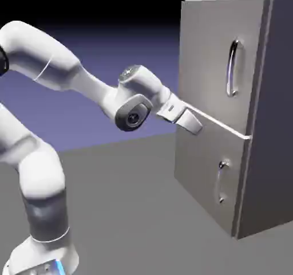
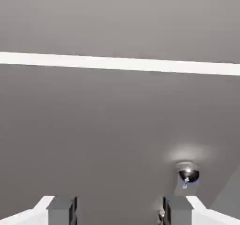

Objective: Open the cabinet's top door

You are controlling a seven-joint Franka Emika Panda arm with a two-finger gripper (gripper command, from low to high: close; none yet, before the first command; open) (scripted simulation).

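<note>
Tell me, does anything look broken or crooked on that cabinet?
Nothing stands out. The cabinet stands square, both doors flush and shut, the top door and its handle straight. The open gripper hangs near the seam between the doors, holding nothing.

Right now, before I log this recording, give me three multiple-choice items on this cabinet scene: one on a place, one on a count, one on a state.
1. The gripper is
A. level with the seam between the doors
B. above the cabinet
C. on the floor

2. Chrome handles on the cabinet front:
A. one
B. two
C. four

3. The top door is
A. wide open
B. removed
C. shut

Key: 1 A, the tips sit at the pale seam; 2 B, one handle on each door; 3 C, its panel lies flush with the cabinet front.
</note>
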